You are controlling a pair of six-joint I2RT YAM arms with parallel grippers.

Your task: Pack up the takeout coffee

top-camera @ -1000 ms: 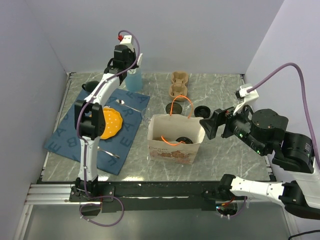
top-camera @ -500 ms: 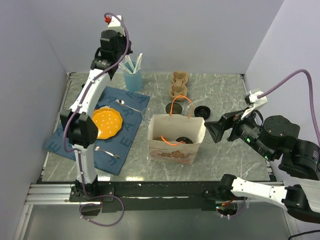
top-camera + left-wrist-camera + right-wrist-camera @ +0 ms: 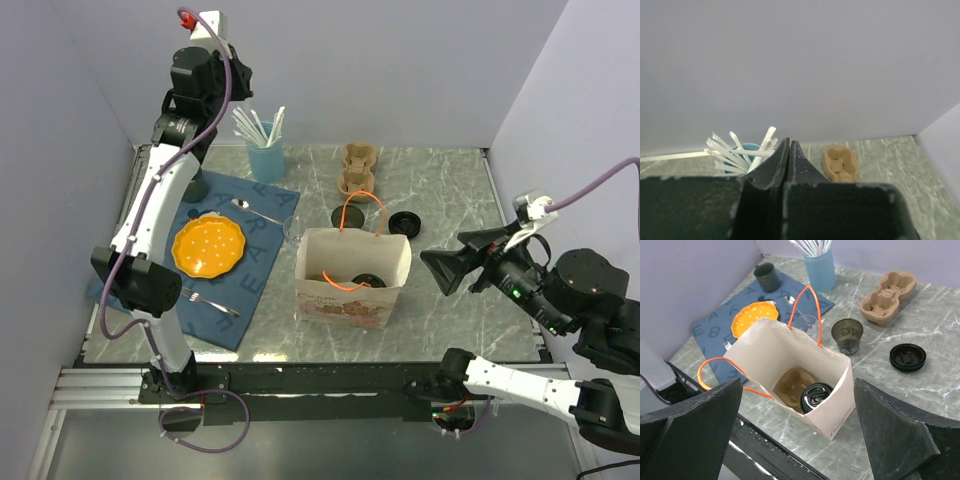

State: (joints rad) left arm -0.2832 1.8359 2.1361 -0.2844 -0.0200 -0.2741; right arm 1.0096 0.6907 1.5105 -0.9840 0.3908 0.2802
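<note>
The takeout coffee (image 3: 815,395), a black cup with a black lid, stands inside the open paper bag (image 3: 837,412) on a brown cardboard carrier; the top view shows it in the bag (image 3: 367,280) too. My right gripper (image 3: 798,382) is open wide and empty, held above and to the right of the bag (image 3: 345,305); in the top view it (image 3: 447,270) is apart from the bag's right side. My left gripper (image 3: 788,142) is shut and empty, raised high at the back left (image 3: 215,75) above the blue straw cup (image 3: 747,152).
Behind the bag stand an open dark cup (image 3: 847,335), a loose black lid (image 3: 908,357), a clear glass (image 3: 807,325) and a cardboard carrier (image 3: 888,297). The blue mat (image 3: 255,265) holds an orange plate (image 3: 208,245), a fork, a spoon and a dark green mug (image 3: 193,185).
My left arm has risen and swung left and back, away from the straw cup. My right gripper has drawn back to the right, away from the bag.
</note>
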